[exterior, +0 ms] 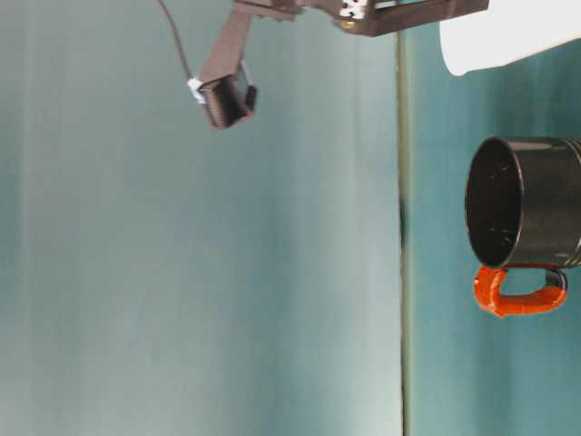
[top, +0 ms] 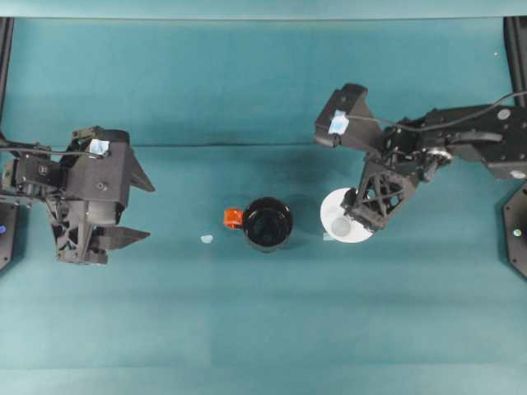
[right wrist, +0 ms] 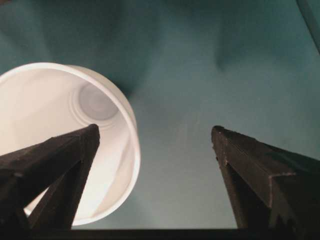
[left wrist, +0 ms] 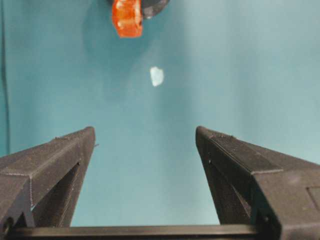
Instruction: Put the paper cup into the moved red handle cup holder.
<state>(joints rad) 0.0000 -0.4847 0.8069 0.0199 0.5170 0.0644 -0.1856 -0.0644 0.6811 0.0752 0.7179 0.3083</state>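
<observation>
Paper cup (top: 339,216) bears no print; right fingers (right wrist: 75,150) spread, seemingly straddling its rim.

Even, soft lighting; blurred wrist close-ups.

paper cup (exterior: 508,36) cropped at frame edge, red handle cup holder (left wrist: 142,5) mostly cut off

Teal table (top: 165,329): holder (top: 268,224), cup (top: 336,212), scrap (top: 207,239).
</observation>
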